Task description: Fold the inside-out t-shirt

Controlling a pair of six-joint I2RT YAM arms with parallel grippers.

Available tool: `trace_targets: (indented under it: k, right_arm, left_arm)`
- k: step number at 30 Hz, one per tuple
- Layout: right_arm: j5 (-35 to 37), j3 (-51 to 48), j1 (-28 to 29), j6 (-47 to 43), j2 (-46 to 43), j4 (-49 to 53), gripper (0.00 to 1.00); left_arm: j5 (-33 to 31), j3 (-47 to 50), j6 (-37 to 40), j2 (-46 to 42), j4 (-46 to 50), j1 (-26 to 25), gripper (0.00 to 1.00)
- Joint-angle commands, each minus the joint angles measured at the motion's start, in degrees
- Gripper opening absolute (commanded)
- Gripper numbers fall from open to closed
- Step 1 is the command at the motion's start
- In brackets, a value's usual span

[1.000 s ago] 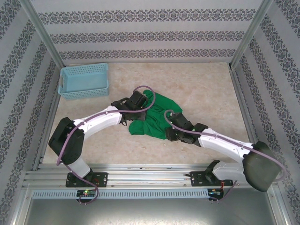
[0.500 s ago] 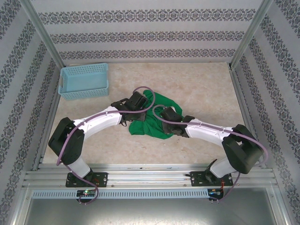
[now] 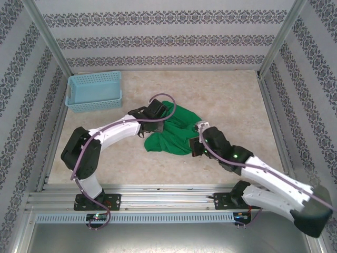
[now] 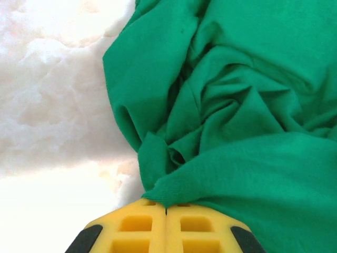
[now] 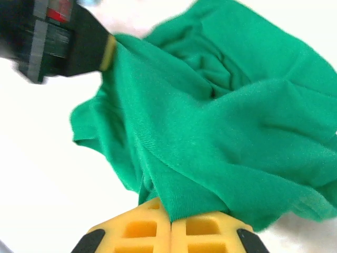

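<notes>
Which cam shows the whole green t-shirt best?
Top external: the whole crumpled t-shirt lies on the table, pinched from both sides. Left wrist shows bunched folds clamped in the left gripper; right wrist shows one edge clamped in the right gripper.

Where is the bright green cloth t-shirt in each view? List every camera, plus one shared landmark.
Top external: bright green cloth t-shirt bunched mid-table, between the arms.
Left wrist: t-shirt across centre and right.
Right wrist: t-shirt across centre and right.
Shared landmark: left claw pinching its edge; bottom centre in left wrist, top left in right wrist.
</notes>
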State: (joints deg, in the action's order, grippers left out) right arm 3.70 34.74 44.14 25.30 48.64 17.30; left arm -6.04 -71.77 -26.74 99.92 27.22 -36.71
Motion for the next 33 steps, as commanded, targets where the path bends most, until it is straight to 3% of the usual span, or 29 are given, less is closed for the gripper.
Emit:
trace_targets:
  k: [1, 7, 10, 15, 17, 19, 22, 29, 33]
  right_arm:
    - [-2.08, -4.24, -0.45, 2.02, -7.12, 0.34, 0.0]
    - [-0.62, -6.75, -5.49, 6.27, -10.78, 2.94, 0.0]
    - [-3.15, -7.89, -9.33, 7.53, -11.79, 2.47, 0.0]
    - [-4.24, -7.72, -13.48, 8.89, -8.22, 3.09, 0.01]
    - [-6.34, -7.02, -13.53, 8.36, -5.26, 2.92, 0.15]
    - [-7.82, -5.65, -13.47, 7.32, -3.34, 4.47, 0.38]
    - [-6.64, -4.1, -13.74, 6.38, -3.42, 7.01, 0.52]
    - [-12.12, -0.48, -14.07, 5.53, 1.63, 6.62, 0.46]
    - [-10.49, 2.12, -9.9, 5.39, 6.4, 5.05, 0.4]
  left_arm:
    - [-1.6, -2.55, -1.54, 1.8, 3.77, 1.51, 0.0]
    - [-2.32, -3.82, -1.56, 2.74, 5.36, 1.64, 0.0]
    - [-2.39, -3.85, -1.08, 2.63, 5.73, 1.64, 0.0]
    - [1.29, -3.22, 0.48, 1.89, 3.88, 1.36, 0.0]
    - [1.82, -3.11, 1.3, 1.36, 3.13, 0.83, 0.0]
    - [1.74, -3.08, 2.32, 0.83, 2.71, 0.16, 0.0]
    - [1.54, -2.37, 3.03, 0.06, 2.07, -0.12, 0.0]
    - [2.08, -0.88, 3.4, -0.91, 0.75, -0.21, 0.0]
    - [2.17, -0.48, 3.28, -1.2, 0.46, -0.43, 0.0]
